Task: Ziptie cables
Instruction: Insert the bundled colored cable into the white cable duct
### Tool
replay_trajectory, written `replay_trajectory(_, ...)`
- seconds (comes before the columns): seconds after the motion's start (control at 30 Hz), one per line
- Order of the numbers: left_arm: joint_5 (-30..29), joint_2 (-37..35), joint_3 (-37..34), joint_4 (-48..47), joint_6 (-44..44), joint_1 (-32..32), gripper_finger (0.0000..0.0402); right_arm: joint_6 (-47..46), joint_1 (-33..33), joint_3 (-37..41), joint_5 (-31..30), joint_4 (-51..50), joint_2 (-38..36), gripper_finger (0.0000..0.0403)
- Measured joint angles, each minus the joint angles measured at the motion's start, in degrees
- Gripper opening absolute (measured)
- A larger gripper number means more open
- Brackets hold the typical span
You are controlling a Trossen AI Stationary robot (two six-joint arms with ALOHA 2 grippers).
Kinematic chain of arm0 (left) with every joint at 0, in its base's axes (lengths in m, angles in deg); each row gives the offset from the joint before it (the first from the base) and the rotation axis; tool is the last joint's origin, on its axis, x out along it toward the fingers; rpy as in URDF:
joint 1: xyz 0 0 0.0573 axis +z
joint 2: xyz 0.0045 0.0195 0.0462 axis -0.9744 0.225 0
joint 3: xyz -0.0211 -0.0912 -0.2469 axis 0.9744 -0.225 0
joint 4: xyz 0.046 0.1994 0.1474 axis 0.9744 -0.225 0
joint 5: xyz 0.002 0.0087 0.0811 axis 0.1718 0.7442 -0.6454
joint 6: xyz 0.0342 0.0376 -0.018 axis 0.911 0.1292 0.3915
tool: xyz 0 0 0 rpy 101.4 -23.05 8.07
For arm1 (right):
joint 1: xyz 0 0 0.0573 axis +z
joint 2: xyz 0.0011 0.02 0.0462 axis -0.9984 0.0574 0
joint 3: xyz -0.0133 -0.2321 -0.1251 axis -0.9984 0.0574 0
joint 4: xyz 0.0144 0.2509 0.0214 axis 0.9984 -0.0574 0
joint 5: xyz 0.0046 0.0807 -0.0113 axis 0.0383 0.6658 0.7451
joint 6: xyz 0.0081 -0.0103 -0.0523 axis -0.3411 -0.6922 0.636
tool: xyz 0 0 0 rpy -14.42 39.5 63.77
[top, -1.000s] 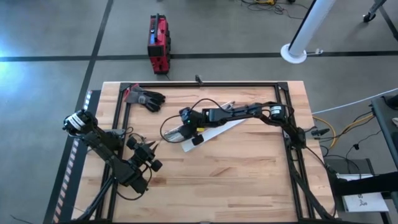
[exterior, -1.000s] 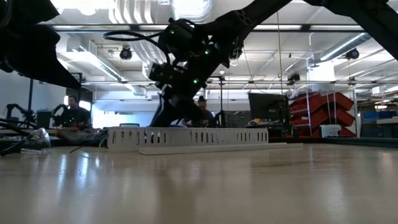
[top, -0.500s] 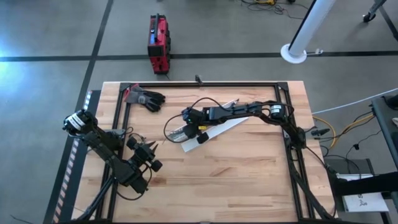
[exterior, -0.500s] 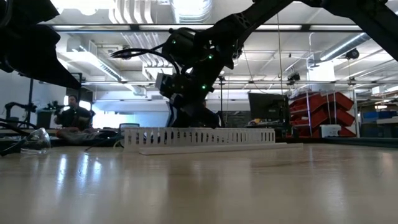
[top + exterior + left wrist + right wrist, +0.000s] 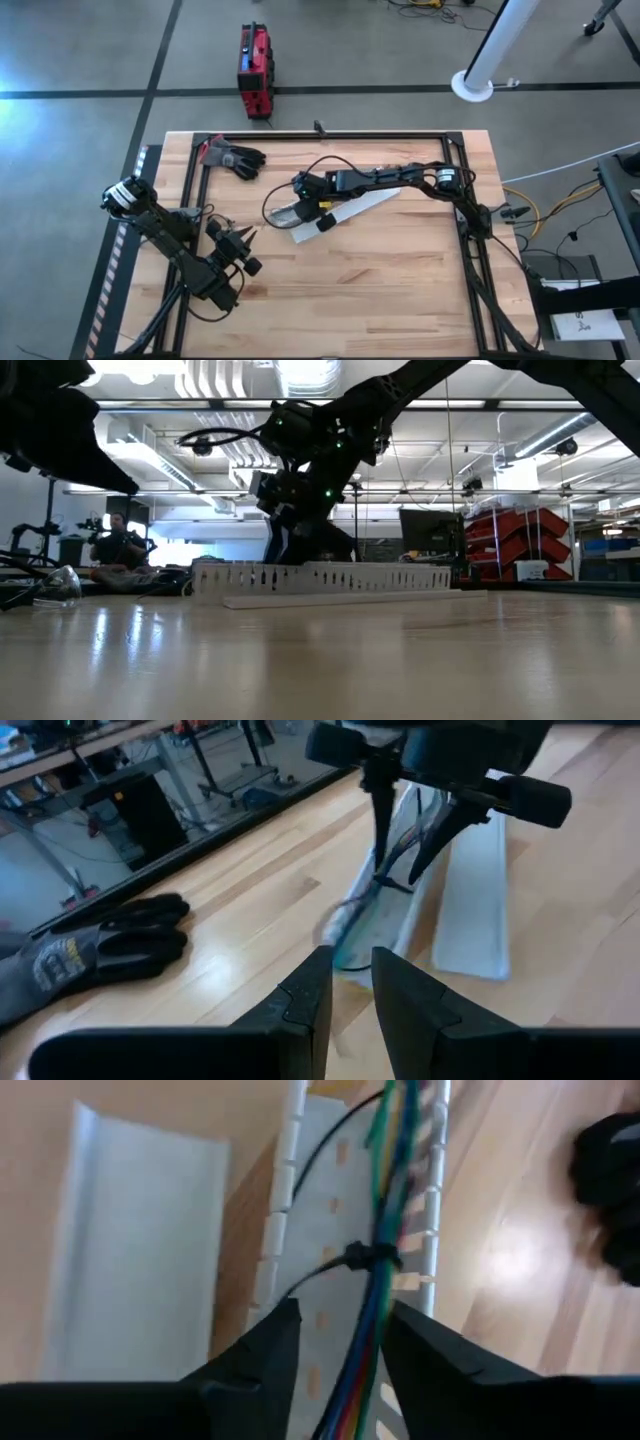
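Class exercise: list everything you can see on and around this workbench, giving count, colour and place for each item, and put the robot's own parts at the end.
Cables: one bunch, green, blue, reddish, lying in the channel.
Zipties: at least two, dark, around the bunch.
Slotted channel: one, white, table centre.
Channel lid: one, white, beside the channel.
Gloves: two, dark grey, far left of the table.
Red case: one, on the floor.
Person: one, seated in the background.
Left gripper: dark, left front, jaws open.
Right gripper: dark, above the channel, jaws open astride the cables.
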Motion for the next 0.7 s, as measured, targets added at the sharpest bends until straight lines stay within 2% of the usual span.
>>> replay_trajectory(0.17,-2.8,0.0,0.0,0.5,0.0,0.1,0.0059,-0.7,0.1,-3.1,0.0,-4.7,-0.3,0.0149)
replay_trajectory(0.37,-6.8,0.0,0.0,1.6,-0.2,1.2,0.0059,-1.1,0.1,-3.6,0.0,-4.9,-0.4,0.0160)
replay_trajectory(0.57,-6.8,0.0,0.0,4.4,-2.1,5.1,0.0059,-2.8,0.1,-3.6,0.5,-4.9,-0.4,0.0145)
replay_trajectory(0.7,-3.7,0.0,-0.7,7.7,-1.7,9.5,0.0059,-4.4,0.2,-3.6,4.0,-4.8,-0.4,0.0118)
